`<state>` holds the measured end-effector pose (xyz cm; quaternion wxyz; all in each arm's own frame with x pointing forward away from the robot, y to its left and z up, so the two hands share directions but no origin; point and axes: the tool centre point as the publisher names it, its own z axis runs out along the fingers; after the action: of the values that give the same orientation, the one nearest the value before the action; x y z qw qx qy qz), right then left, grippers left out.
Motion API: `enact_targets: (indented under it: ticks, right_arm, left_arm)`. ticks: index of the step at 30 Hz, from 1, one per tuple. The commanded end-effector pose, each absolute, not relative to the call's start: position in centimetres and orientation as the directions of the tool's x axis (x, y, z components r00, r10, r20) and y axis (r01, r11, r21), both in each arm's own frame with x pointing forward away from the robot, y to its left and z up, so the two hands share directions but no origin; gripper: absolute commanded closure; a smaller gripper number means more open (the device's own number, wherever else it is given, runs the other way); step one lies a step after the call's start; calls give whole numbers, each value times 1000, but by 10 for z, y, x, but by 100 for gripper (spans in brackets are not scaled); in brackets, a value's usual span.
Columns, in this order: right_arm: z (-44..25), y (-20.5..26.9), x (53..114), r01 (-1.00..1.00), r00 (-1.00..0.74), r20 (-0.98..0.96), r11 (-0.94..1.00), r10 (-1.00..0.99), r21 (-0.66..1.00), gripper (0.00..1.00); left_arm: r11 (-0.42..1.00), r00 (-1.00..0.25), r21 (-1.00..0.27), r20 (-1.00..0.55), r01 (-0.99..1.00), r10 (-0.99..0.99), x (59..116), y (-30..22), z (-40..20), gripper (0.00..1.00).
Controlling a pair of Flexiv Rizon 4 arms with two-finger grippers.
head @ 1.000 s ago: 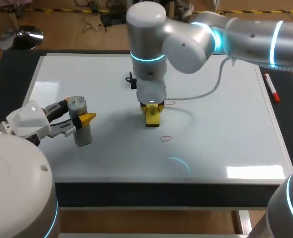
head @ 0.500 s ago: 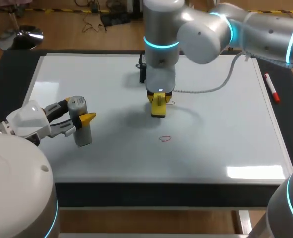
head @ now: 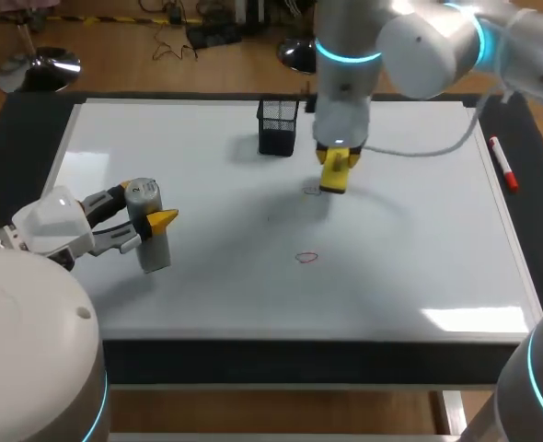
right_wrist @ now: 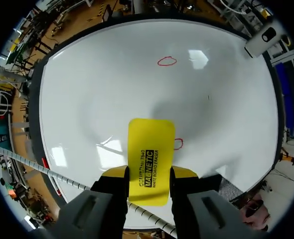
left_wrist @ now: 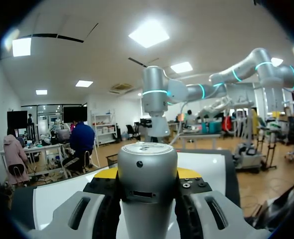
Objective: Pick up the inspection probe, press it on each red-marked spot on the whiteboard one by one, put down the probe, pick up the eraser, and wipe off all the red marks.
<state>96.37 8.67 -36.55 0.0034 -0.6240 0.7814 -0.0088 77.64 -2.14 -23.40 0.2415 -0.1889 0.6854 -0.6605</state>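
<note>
The grey cylindrical probe [head: 153,247] stands upright above the left part of the whiteboard [head: 419,249], with my left gripper [head: 148,208] shut on it. In the left wrist view the probe [left_wrist: 147,169] fills the gap between the fingers of that gripper [left_wrist: 147,175]. My right gripper [head: 335,162] is shut on the yellow eraser [head: 333,179] over the board's back middle, pointing down. A faint red mark [head: 311,191] lies just beside the eraser, and a clearer red oval [head: 306,258] lies nearer the front. From the right wrist, the eraser [right_wrist: 150,157] has one red mark [right_wrist: 178,144] beside it and another [right_wrist: 167,61] ahead.
A black mesh holder [head: 277,126] stands at the board's back middle, left of the right gripper. A red marker [head: 503,164] lies on the dark surface past the board's right edge.
My right arm has carried the eraser from the board's middle back and to the right, uncovering the mesh holder. The left arm and the probe have not moved.
</note>
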Motion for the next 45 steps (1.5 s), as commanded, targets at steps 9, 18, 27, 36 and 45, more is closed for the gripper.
enact_targets:
  ticks: [9,18,27,36,45]
  right_arm:
    - [-351,-26,999,-920,-392,25,392,-920,-22,100]
    - [-356,-80,1004,-866,-500,46,500,-865,-18,100]
    - [-361,-94,1008,-828,-560,56,560,-827,-14,100]
    - [-359,-94,1011,-823,-568,39,569,-822,-10,100]
    - [-359,-94,1011,-823,-568,39,569,-822,-10,100]
  left_arm:
    - [56,-810,-997,-83,61,-580,777,-23,-234,100]
    - [56,-810,-997,-83,61,-580,777,-23,-234,100]
    - [56,-810,-997,-83,61,-580,777,-23,-234,100]
    - [56,-810,-997,-83,61,-580,777,-23,-234,100]
    - [56,-810,-997,-83,61,-580,777,-23,-234,100]
